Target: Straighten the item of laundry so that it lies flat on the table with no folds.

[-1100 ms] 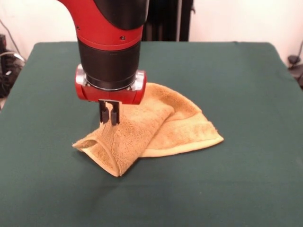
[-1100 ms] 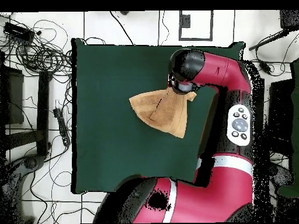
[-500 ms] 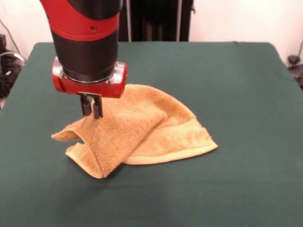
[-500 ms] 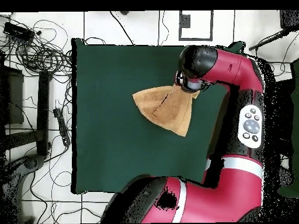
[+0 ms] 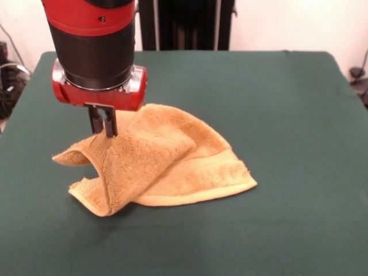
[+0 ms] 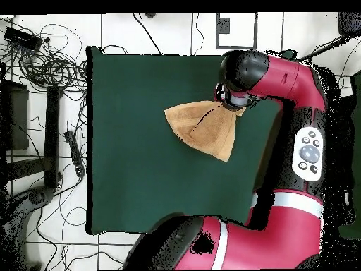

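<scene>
White wall [image 5: 299,23], pale tiled floor [image 6: 42,261]; tangled black cables [image 6: 49,63], dark stand [image 5: 184,23]

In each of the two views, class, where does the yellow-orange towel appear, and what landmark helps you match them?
Front view: the towel lies left of centre, low in the picture, folded.
Overhead view: the towel sits right of centre, in the upper half.
Shared landmark: the gripper pinches one lifted towel edge; overhead, the arm's head marks that spot.

Tangled black cables [image 6: 53,67] sprawl over the white tiled floor [image 6: 169,32] beside the table; a black stand [image 5: 187,23] rises behind it.
</scene>
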You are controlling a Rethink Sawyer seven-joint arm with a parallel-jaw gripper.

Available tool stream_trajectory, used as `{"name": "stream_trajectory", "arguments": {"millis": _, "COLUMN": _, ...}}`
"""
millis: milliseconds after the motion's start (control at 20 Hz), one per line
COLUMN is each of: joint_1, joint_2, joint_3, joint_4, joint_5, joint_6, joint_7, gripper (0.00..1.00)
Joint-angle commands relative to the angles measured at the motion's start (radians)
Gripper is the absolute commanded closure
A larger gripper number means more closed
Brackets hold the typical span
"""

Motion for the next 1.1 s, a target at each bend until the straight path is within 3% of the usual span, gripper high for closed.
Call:
{"name": "stream_trajectory", "arguments": {"millis": 50, "joint_1": 0.021, "joint_2": -0.026, "joint_3": 0.096, "joint_4": 0.069, "joint_5": -0.030, "joint_6": 0.013, "joint_7": -0.124, "gripper": 1.00}}
{"name": "stream_trajectory", "arguments": {"millis": 400, "joint_1": -0.002, "joint_2": -0.015, "joint_3": 0.101, "joint_4": 0.105, "joint_5": -0.044, "joint_6": -0.012, "joint_7": -0.134, "gripper": 1.00}}
{"name": "stream_trajectory", "arguments": {"millis": 1100, "joint_1": -0.072, "joint_2": -0.041, "joint_3": 0.134, "joint_4": 0.282, "joint_5": -0.056, "joint_6": -0.224, "joint_7": -0.154, "gripper": 1.00}}
